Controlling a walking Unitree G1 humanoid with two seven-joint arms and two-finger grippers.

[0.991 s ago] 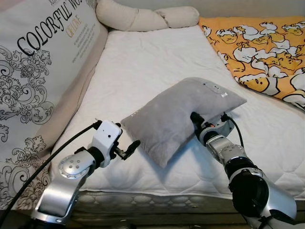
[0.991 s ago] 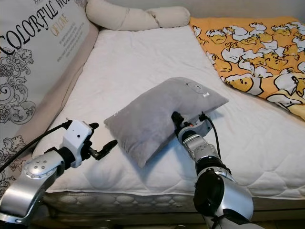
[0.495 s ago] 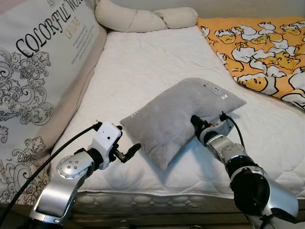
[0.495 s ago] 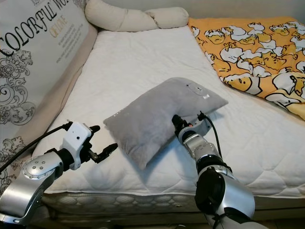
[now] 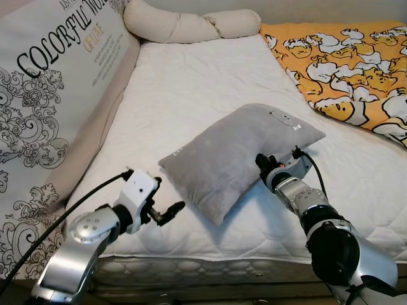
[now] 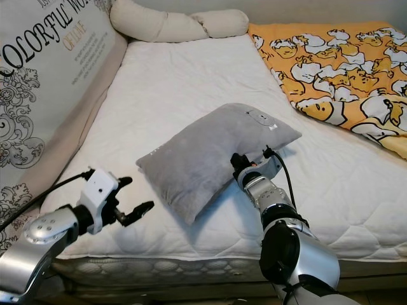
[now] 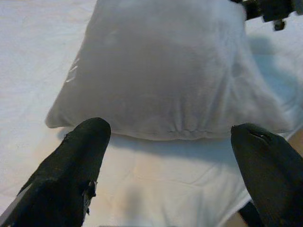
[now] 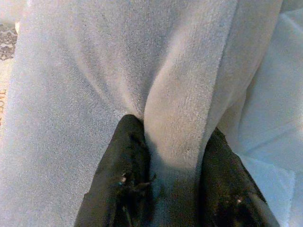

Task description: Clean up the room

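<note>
You are facing a bed (image 5: 191, 95) with a white quilted mattress, a large printed cushion (image 5: 51, 95) leaning along its left side, a cream bolster (image 5: 191, 25) at the head and an orange duck-print blanket (image 5: 343, 70) on the right. A grey pillow (image 5: 235, 155) lies near the front edge of the mattress. Your right gripper (image 8: 173, 175) pinches a fold of the pillow's right side between its fingers, while your left gripper (image 7: 170, 165) hovers just beside the pillow's left corner with its fingers spread wide.
</note>
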